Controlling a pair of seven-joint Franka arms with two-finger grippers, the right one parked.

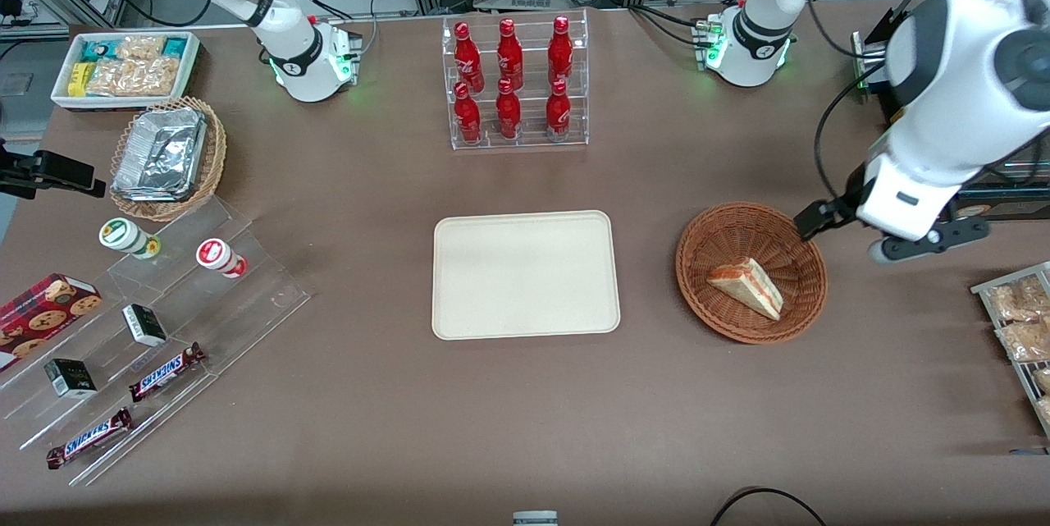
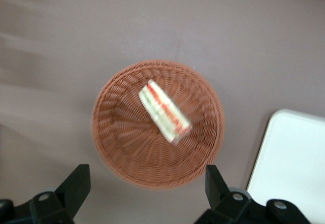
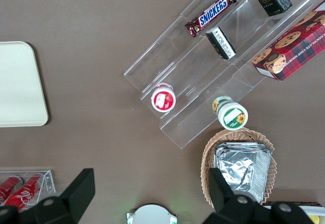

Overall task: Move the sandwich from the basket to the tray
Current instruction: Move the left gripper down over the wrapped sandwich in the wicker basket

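The sandwich [image 1: 748, 286], a clear-wrapped white wedge with orange-red and green filling, lies in the reddish-brown wicker basket [image 1: 710, 240]. The cream tray [image 1: 525, 273] lies beside the basket, bare, toward the parked arm's end. My left gripper [image 1: 845, 235] hangs high above the table at the basket's edge toward the working arm's end. In the left wrist view the gripper [image 2: 147, 183] is open and empty, its black fingers [image 2: 76, 183] spread wide above the basket's [image 2: 122, 148] rim, with the sandwich [image 2: 165, 111] and a tray corner [image 2: 292, 158] in sight.
A clear rack of red bottles [image 1: 515, 83] stands farther from the front camera than the tray. Snack packets on a rack [image 1: 1021, 329] lie at the working arm's end. A clear stepped display [image 1: 148, 329], a tan foil basket [image 1: 168, 157] and a white bin [image 1: 123, 66] are at the parked arm's end.
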